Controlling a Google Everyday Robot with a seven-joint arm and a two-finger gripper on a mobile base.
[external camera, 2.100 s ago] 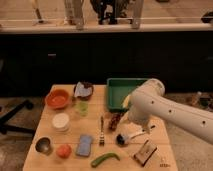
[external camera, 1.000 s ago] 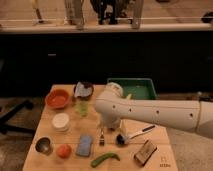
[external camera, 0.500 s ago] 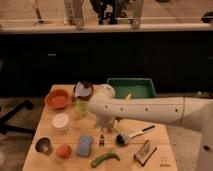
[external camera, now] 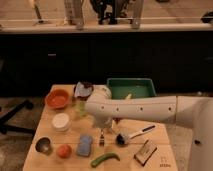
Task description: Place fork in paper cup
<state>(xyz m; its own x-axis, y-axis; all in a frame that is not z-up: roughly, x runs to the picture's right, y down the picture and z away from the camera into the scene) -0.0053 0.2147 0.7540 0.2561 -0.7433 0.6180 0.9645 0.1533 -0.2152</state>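
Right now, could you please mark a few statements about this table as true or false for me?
1. The fork is in the paper cup. False: it lies on the table, beside the sponge.
2. The gripper hangs just over the fork. True.
3. The brush lies in the bin. False: it lies on the table, in front of the bin.
4. The orange bowl stands behind the paper cup. True.
5. The metal cup stands next to the bin. False: it stands at the table's near left corner, in front of the paper cup.
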